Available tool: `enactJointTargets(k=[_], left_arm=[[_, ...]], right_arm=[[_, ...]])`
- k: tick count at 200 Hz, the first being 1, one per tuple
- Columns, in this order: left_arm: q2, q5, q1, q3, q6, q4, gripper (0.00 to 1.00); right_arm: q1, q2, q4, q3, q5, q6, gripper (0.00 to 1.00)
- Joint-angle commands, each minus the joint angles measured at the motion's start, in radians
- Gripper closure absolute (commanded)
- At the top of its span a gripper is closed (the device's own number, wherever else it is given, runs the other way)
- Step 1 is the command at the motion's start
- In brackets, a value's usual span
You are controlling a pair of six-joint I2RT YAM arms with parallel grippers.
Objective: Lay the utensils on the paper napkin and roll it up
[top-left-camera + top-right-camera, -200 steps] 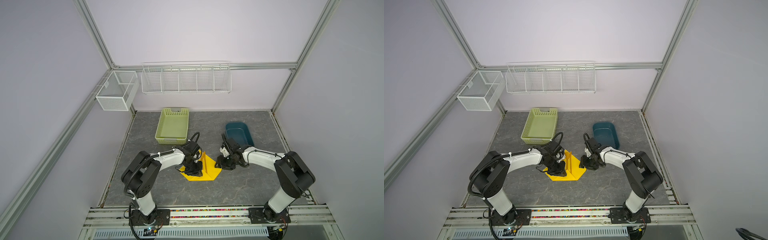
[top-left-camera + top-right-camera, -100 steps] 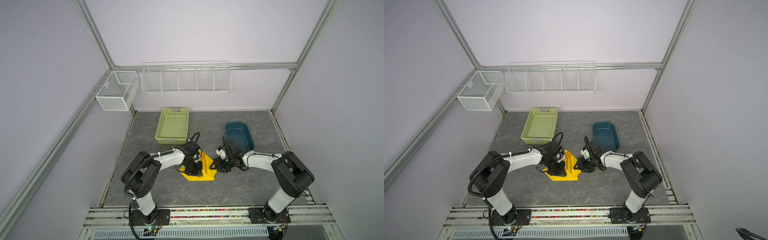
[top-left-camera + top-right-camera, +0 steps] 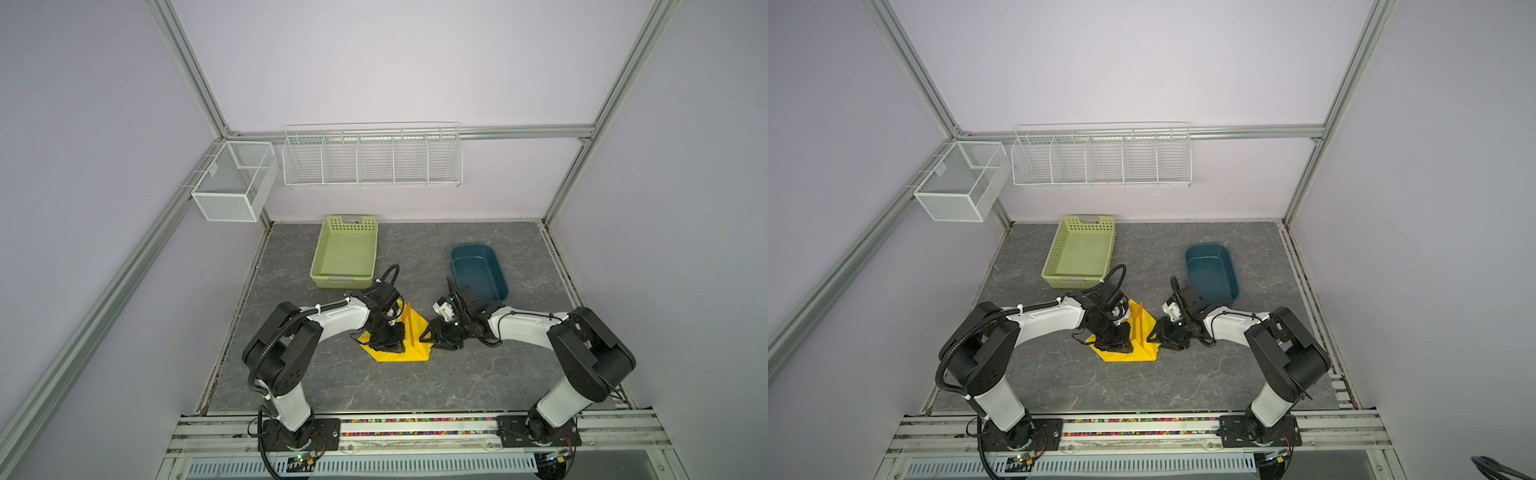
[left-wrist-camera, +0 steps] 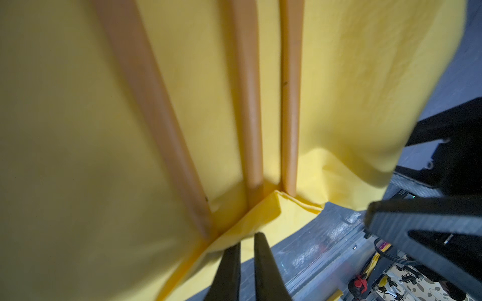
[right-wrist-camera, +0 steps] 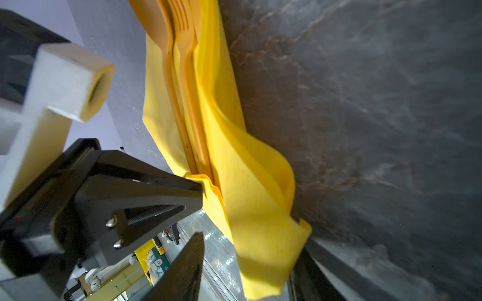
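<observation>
Near the middle of the desk [image 3: 374,386], in both top views, the paper napkin [image 3: 409,356] lies between the two arms with the utensils [image 3: 1139,322] along its centre. The left claw [image 3: 391,345] bears on its near left part and the right claw [image 3: 427,338] meets its right edge. From the left wrist, three orange handles [image 4: 250,104] run side by side on the yellow sheet, and the left claw, nearly closed, pinches the folded near corner. From the right wrist, fork [image 5: 186,39] and spoon [image 5: 154,23] lie on the napkin; the right claw stands partly open, the lifted flap between its fingers [image 5: 182,260].
</observation>
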Motion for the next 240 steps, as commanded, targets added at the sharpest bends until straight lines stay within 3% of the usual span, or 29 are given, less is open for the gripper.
enactJointTargets(k=[1,35,86,138,175,240], left_arm=[[0.007,-0.013,-0.002,-0.004,-0.003,-0.010,0.86],[0.006,-0.016,-0.002,-0.005,-0.004,-0.011,0.87],[0.004,-0.016,-0.002,-0.005,-0.001,-0.015,0.87],[0.001,-0.017,-0.001,-0.005,-0.001,-0.016,0.87],[-0.002,-0.019,-0.002,-0.004,-0.001,-0.021,0.87],[0.004,-0.017,-0.002,-0.005,0.000,-0.020,0.87]], right_arm=[[-0.003,-0.041,0.050,-0.021,-0.008,0.053,0.47],[-0.008,-0.042,0.100,-0.021,0.009,0.049,0.48],[-0.007,-0.019,-0.074,0.085,0.073,-0.140,0.48],[-0.008,0.000,-0.142,0.147,0.067,-0.233,0.48],[-0.007,0.008,-0.428,0.221,0.263,-0.233,0.48],[0.007,0.028,-0.502,0.201,0.390,-0.207,0.44]])
